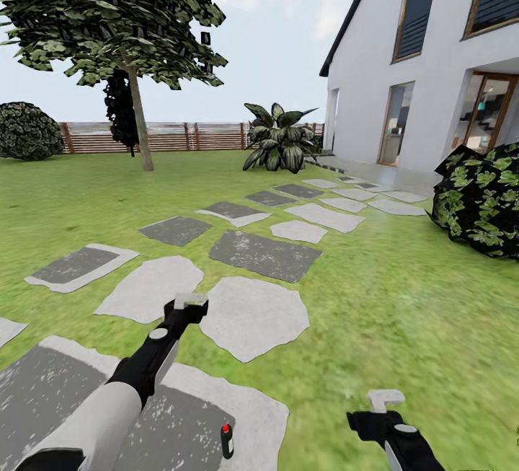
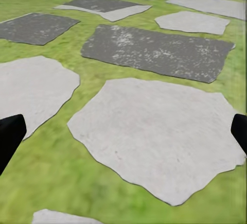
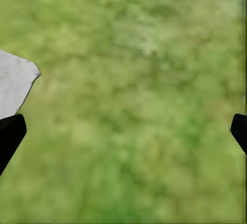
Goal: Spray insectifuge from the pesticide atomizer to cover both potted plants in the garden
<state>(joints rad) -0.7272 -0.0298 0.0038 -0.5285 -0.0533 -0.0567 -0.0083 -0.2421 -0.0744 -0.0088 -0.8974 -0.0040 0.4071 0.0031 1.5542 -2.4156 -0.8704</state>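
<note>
The pesticide atomizer, a small bottle with a dark head and a red dot, stands upright on a grey paved slab close in front of me, between my two arms. My left gripper hangs open over the lawn's stepping stones, well beyond the bottle. In the left wrist view its dark fingertips sit far apart over a pale stone. My right gripper is open above bare grass, to the right of the bottle, and its fingertips are spread wide. The potted plants are out of view.
Stepping stones lead across the lawn toward a white house. A tree and a brown slatted fence stand at the back. A large dark broad-leaved plant grows by the house, and a dark bush at the right.
</note>
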